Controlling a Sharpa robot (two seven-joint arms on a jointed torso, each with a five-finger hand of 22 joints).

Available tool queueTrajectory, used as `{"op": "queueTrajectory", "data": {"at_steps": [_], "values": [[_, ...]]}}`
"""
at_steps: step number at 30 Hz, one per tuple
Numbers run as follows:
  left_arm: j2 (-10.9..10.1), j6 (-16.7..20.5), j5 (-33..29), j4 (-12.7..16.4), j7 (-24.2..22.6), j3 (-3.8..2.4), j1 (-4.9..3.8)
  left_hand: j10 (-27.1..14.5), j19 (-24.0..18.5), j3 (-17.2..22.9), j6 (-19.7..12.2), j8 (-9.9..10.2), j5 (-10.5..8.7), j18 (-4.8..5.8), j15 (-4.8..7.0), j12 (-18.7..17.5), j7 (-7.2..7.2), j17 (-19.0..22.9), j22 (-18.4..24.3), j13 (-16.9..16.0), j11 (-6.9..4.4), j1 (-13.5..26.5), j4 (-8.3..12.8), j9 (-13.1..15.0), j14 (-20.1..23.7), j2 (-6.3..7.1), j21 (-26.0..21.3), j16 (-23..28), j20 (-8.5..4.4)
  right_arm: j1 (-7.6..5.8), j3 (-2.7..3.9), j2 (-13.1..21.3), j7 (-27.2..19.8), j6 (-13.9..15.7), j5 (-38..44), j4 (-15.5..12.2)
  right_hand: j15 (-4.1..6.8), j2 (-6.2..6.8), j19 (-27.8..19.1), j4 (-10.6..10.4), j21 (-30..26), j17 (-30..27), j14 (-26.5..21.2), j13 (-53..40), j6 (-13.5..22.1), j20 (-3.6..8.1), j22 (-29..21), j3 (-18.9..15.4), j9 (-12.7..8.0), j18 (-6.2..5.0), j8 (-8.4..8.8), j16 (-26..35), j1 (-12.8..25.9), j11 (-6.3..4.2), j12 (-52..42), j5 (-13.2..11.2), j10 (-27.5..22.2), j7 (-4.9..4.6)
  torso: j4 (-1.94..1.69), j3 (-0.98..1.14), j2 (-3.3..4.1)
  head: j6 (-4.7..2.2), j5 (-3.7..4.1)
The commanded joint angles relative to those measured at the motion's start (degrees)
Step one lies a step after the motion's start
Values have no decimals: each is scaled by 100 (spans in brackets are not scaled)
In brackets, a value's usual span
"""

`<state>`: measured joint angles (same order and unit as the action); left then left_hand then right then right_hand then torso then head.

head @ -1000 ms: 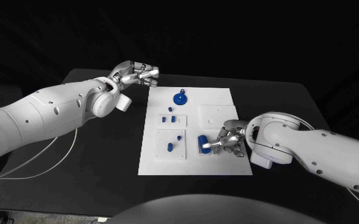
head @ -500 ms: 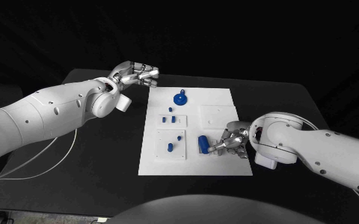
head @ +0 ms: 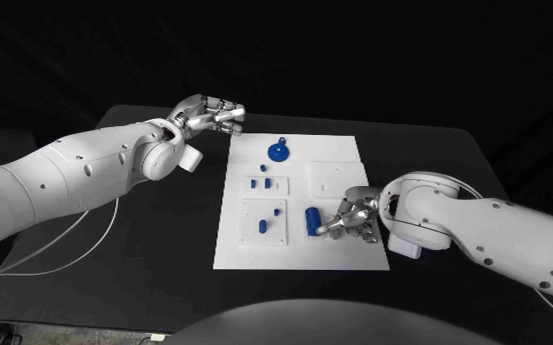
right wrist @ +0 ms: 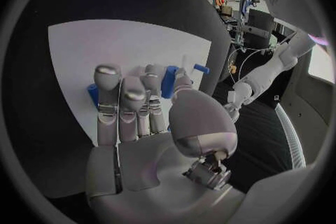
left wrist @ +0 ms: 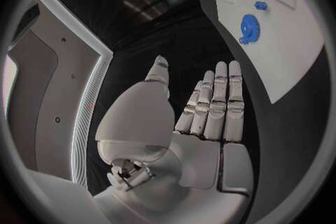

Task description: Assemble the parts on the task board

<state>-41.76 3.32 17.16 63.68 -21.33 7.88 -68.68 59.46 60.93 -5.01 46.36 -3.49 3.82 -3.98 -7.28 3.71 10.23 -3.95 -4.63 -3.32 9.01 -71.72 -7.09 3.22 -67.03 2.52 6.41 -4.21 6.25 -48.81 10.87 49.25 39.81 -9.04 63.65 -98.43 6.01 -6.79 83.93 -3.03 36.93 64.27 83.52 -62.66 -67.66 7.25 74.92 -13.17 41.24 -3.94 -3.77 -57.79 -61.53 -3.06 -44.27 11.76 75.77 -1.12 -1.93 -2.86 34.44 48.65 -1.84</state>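
Observation:
The white task board [head: 346, 153] lies mid-table. On it are a blue gear-like disc [head: 278, 152], two small blue blocks [head: 261, 184], three small blue pegs [head: 268, 219] and a blue cylinder [head: 312, 221] lying flat. My right hand [head: 352, 219] sits on the board's right side with its fingers curled beside the cylinder [right wrist: 168, 81] and the thumb at one end. My left hand [head: 211, 113] hovers off the board's far left corner, fingers straight and together [left wrist: 213, 103], holding nothing. The left wrist view shows the board [left wrist: 294, 39] and the disc [left wrist: 248, 28].
Three raised white plates stand on the board: one under the blocks [head: 276, 189], one under two of the pegs [head: 249, 235], one bare [head: 334, 176]. A white cable [head: 86, 237] trails over the black table's left side.
My right hand drew slightly right, then back a little, staying by the cylinder. The cylinder has stayed in place. The left hand has not moved.

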Motion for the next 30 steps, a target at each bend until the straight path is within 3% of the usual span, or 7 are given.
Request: {"op": "queueTrajectory", "data": {"at_steps": [1,6,10,16,20,30], "values": [[9,-20,11,7,-19,-2,8,-42,5,-35,-34,29,29,-11,6,3,-6,-7,2,-7,4,-15,-7,-5,27,-66,-27,7,20,4,3,-42,-4,-94,67,23,18,-42,298,4,-23,-10,7,2,-12,17,404,-43,12,66,7,0,-2,-8,-34,-21,-2,21,5,2,-2,17,-15],[19,-35,-102,12,28,-2,8,-46,5,-46,-71,32,7,-10,4,2,-2,-6,2,-7,6,-5,-11,-7,28,-66,-27,9,21,4,2,-61,23,-142,85,62,17,-12,298,49,-20,-4,8,2,-19,17,405,-47,18,70,7,-10,-32,-9,-35,-15,-4,21,4,0,-4,21,-38],[24,-55,-138,16,62,-1,8,-55,0,-41,-77,30,-20,-10,2,2,0,-5,3,-6,8,-13,-17,-6,36,-49,-30,11,22,5,1,-67,30,-198,117,91,18,40,297,181,-22,-1,8,-3,-28,20,405,-16,21,73,9,-16,-97,-10,-45,146,-4,21,8,2,-2,16,-34],[20,-41,-153,17,71,-1,8,-58,1,-31,-76,30,-14,-11,1,3,-1,-6,3,-7,9,-28,-16,-6,36,-49,-30,10,23,21,-3,-105,-8,-215,99,121,19,144,298,327,-22,-4,5,-6,-38,20,405,134,15,75,6,-13,-76,-11,-49,7,-6,25,7,7,-4,13,-29],[18,-35,-156,19,71,0,8,-57,2,-29,-65,29,-11,-12,2,3,-1,-6,2,-7,8,-40,-10,-6,35,-50,-29,9,23,33,-7,-127,0,-165,92,134,22,78,301,311,-17,1,8,-13,-54,21,406,208,21,77,8,-21,-57,-17,-65,-7,7,34,7,3,-2,24,-25],[10,-12,-152,70,45,1,8,-52,4,-39,-49,28,-12,-11,3,3,-2,-6,1,-6,7,-41,2,-5,31,-69,-27,9,21,107,-18,-174,11,-118,52,201,23,77,299,282,-15,-5,6,-8,-48,23,405,223,25,79,8,-15,-18,-15,-55,-22,0,31,1,1,-4,30,-32]]}}
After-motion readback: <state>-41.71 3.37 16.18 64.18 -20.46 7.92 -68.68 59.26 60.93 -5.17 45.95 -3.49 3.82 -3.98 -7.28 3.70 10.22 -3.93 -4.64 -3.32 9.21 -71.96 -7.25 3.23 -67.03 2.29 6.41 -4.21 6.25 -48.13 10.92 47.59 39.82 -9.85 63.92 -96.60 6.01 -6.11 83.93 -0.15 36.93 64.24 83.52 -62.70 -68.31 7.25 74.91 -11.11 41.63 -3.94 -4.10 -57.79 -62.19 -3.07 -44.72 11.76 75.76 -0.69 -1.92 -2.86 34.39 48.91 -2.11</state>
